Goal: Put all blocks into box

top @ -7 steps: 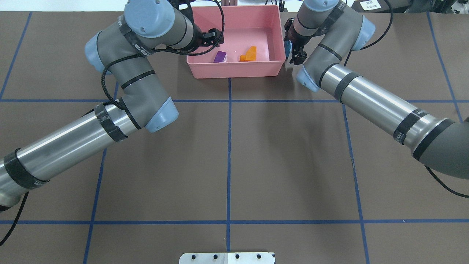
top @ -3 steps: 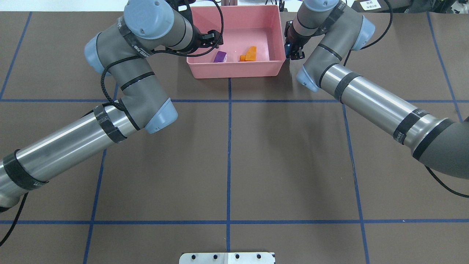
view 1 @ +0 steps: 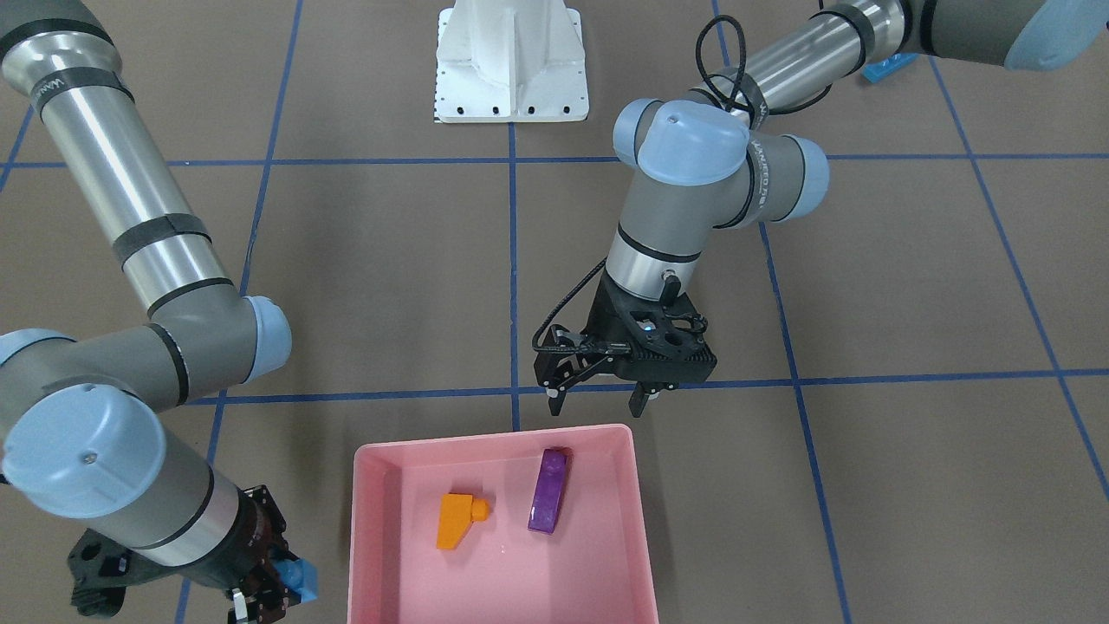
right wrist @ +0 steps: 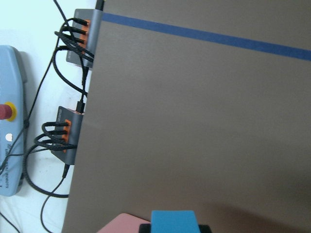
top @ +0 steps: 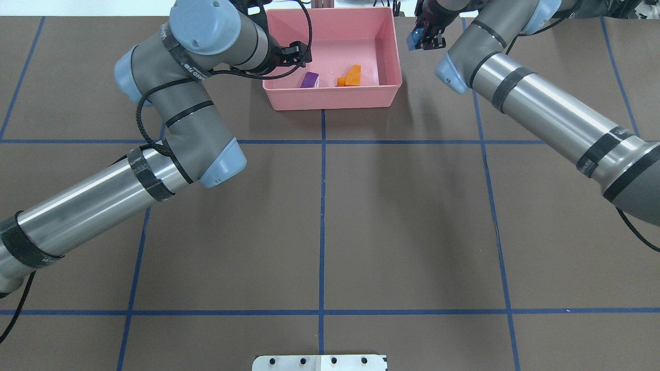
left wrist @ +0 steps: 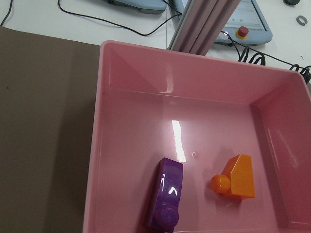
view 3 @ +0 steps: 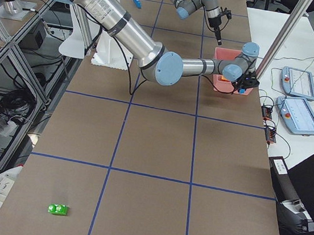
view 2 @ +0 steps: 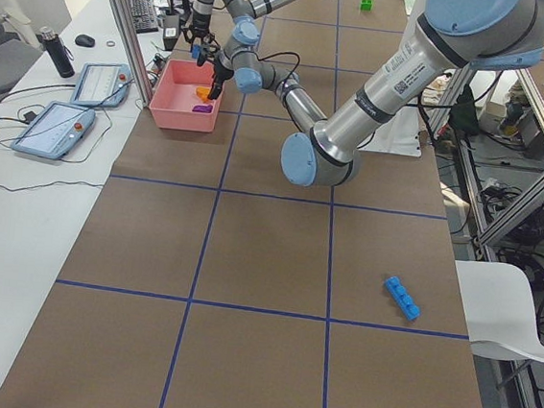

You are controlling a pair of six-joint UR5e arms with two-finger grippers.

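Observation:
The pink box [top: 330,101] stands at the table's far edge and holds an orange block [top: 353,75] and a long purple block [top: 309,80]. Both also show in the front view, orange [view 1: 455,518] and purple [view 1: 549,490], and in the left wrist view, orange [left wrist: 239,176] and purple [left wrist: 167,193]. My left gripper [view 1: 596,402] hangs open and empty above the box's near left rim [view 1: 494,434]. My right gripper [top: 422,41] is shut on the small light blue block [top: 412,38], just outside the box's right wall; the block also shows in the front view [view 1: 300,581] and the right wrist view [right wrist: 172,223].
A long blue four-stud block [view 2: 402,298] lies on the table far out on my left side. A green two-stud block [view 3: 58,209] lies far out on my right side. Beyond the table's far edge are cables and control pendants [view 2: 53,128]. The white robot base [view 1: 511,61] is at the near edge.
My right gripper has carried the light blue block along the box's right wall toward the table's far edge. My left arm has shifted slightly; its gripper stays open.

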